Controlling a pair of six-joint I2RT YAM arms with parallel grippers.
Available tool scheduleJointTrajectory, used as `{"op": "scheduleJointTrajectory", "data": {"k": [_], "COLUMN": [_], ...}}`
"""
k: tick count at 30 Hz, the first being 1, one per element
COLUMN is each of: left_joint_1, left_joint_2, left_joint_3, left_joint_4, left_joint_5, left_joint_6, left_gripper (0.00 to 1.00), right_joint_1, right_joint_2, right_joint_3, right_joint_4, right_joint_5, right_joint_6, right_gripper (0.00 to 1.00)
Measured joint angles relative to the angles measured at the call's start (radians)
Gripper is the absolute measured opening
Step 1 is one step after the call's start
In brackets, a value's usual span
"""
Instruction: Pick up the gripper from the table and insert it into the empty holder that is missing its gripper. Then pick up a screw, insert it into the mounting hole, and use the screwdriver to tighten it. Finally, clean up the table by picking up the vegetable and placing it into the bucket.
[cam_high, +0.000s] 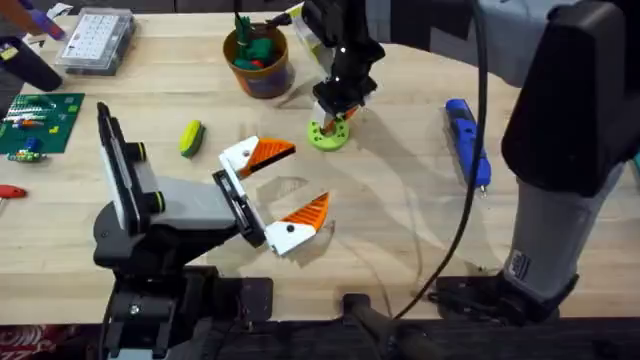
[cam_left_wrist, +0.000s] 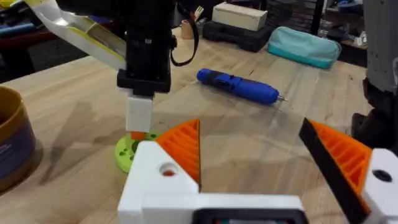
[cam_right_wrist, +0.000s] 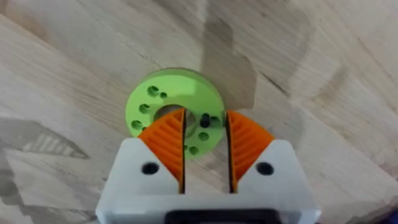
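Observation:
My right gripper (cam_high: 335, 112) hangs straight over a lime-green disc with holes (cam_high: 328, 135), its orange pads (cam_right_wrist: 168, 140) a narrow gap apart. A small dark screw (cam_right_wrist: 204, 122) sits on the disc (cam_right_wrist: 149, 102) between the pad tips, touching neither. Nearer me, my left gripper (cam_high: 305, 175) lies wide open and empty, pointing at the disc (cam_left_wrist: 127, 152). The blue screwdriver (cam_high: 467, 140) lies on the table to the right. Left of the disc lies the yellow-green vegetable (cam_high: 191, 138). The bucket (cam_high: 258, 62) stands behind it with toy vegetables inside. The loose gripper sits in its holder on my left gripper, the screw hole still empty.
A clear parts box (cam_high: 95, 40) and a green circuit board (cam_high: 38, 122) sit at the far left. The right arm's big dark link (cam_high: 570, 130) looms over the right side. A teal pouch (cam_left_wrist: 303, 46) lies beyond the screwdriver (cam_left_wrist: 239, 87).

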Motion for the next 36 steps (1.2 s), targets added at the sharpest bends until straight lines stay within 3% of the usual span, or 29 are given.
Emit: {"op": "scheduleJointTrajectory", "data": {"k": [33, 36], "left_joint_1": [0.0, 0.0], "left_joint_2": [0.0, 0.0], "left_joint_3": [0.0, 0.0], "left_joint_4": [0.0, 0.0], "left_joint_5": [0.0, 0.0], "left_joint_6": [0.0, 0.0], "left_gripper": [0.986, 0.986], "right_joint_1": [0.003, 0.004], "right_joint_2": [0.0, 0.0], "right_joint_3": [0.03, 0.03], "right_joint_4": [-0.026, -0.026], "right_joint_5": [0.015, 0.015], "right_joint_6": [0.0, 0.0], "right_gripper": [0.34, 0.301]}}
